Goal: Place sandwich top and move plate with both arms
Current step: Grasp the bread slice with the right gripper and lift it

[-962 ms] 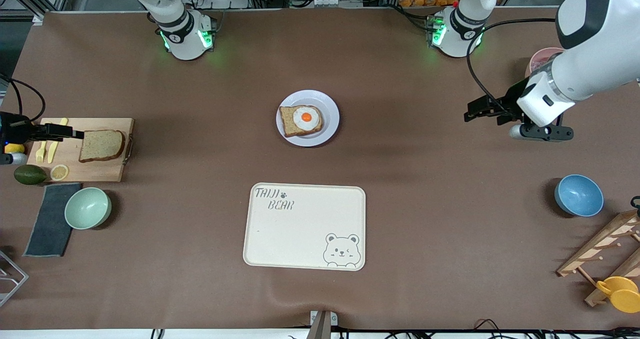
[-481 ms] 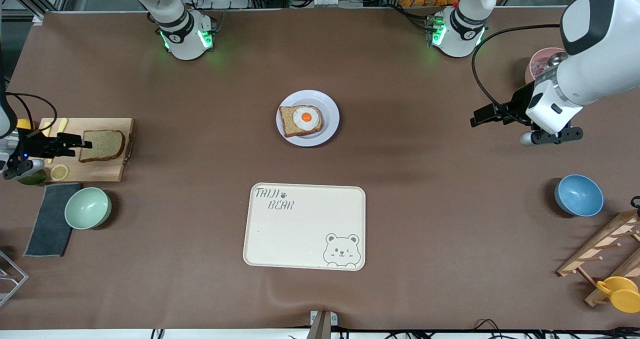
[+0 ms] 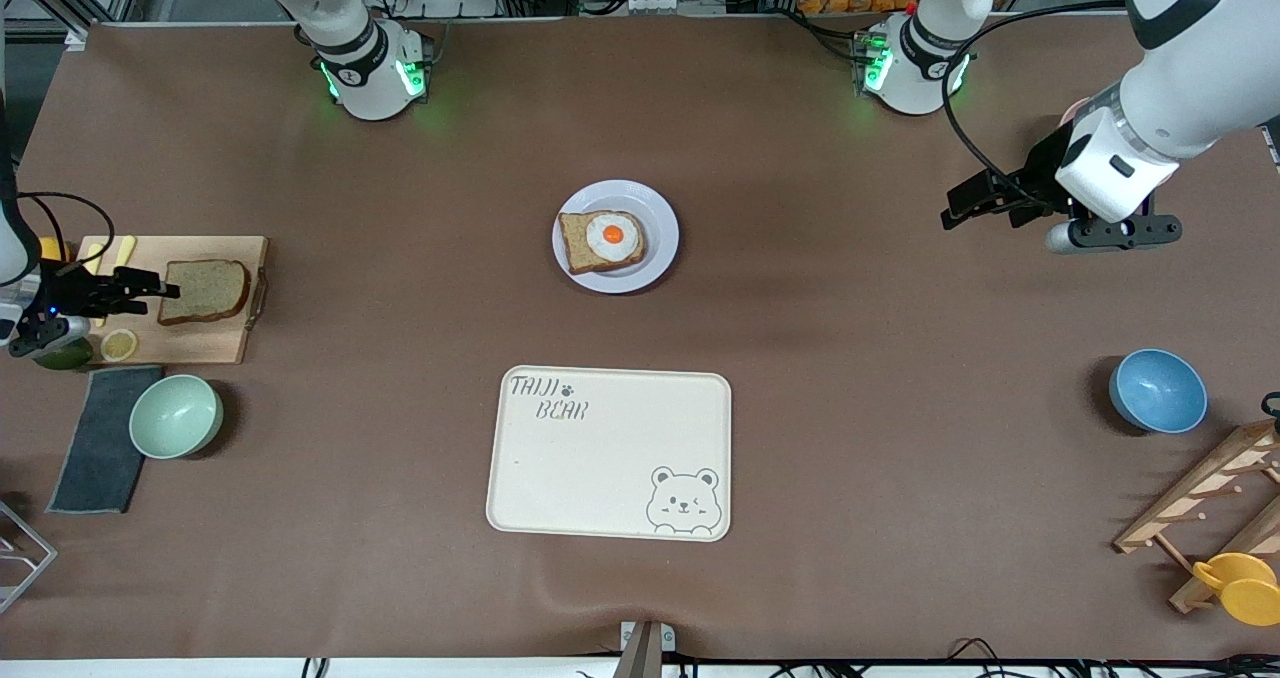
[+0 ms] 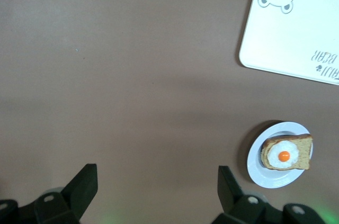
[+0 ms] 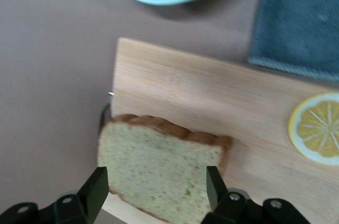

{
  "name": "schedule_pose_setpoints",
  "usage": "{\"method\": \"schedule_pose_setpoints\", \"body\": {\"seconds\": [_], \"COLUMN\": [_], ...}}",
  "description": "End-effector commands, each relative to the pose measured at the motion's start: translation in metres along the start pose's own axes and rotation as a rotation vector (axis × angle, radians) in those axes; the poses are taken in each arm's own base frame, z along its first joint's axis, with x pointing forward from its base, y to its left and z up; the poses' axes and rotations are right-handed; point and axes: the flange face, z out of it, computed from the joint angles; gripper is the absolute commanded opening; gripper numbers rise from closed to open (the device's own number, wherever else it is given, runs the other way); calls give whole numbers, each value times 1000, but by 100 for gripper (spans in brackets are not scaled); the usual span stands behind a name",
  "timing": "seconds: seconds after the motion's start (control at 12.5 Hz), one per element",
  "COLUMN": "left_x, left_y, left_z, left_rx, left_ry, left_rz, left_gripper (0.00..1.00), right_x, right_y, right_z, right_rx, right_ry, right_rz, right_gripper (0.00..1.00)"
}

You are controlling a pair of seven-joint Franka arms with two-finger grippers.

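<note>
The sandwich top (image 3: 210, 290), a plain brown slice, lies flat on a wooden cutting board (image 3: 200, 343) at the right arm's end of the table. My right gripper (image 3: 160, 288) hangs low at the slice's edge. In the right wrist view the right gripper (image 5: 157, 181) is open, its fingers (image 5: 98, 189) straddling the sandwich top (image 5: 159, 163). The plate (image 3: 660, 220) sits mid-table and carries a bread slice with a fried egg (image 3: 602, 241). My left gripper (image 3: 958, 208) is open in the air over bare table at the left arm's end. The left wrist view shows the left gripper (image 4: 156, 181) and the plate (image 4: 254, 167).
A cream bear-print tray (image 3: 610, 453) lies nearer the camera than the plate. A mint bowl (image 3: 175, 415), grey cloth (image 3: 95, 443) and lemon slice (image 3: 118, 344) are by the board. A blue bowl (image 3: 1157, 390), wooden rack (image 3: 1200, 508) and yellow cup (image 3: 1240, 586) stand at the left arm's end.
My right gripper has slid over the board up to the slice's edge and its jaws have narrowed a little. My left arm has lifted and drawn slightly toward its base.
</note>
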Motion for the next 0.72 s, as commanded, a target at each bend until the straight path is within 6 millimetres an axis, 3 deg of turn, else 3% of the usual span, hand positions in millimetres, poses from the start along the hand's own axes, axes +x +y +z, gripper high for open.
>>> {"method": "schedule_pose_setpoints", "body": {"seconds": [0.0,0.24,0.64], "left_x": [23,25,24], "left_y": [-3,10,24], "left_z": [17,3,28], "left_rx": [22,46,78], "left_ry": [-17,22,-16], "left_rz": [-1,34,62], "left_gripper": [100,100,100], "right_x": [-6,-14,-17], "right_y": [28,36,47], "right_z": [-1,2,20], "right_rx": [-13,-7,-7], "right_ry": [-2,-2,-9], "right_rz": [-7,-2,6], "right_gripper": [82,66,61]}}
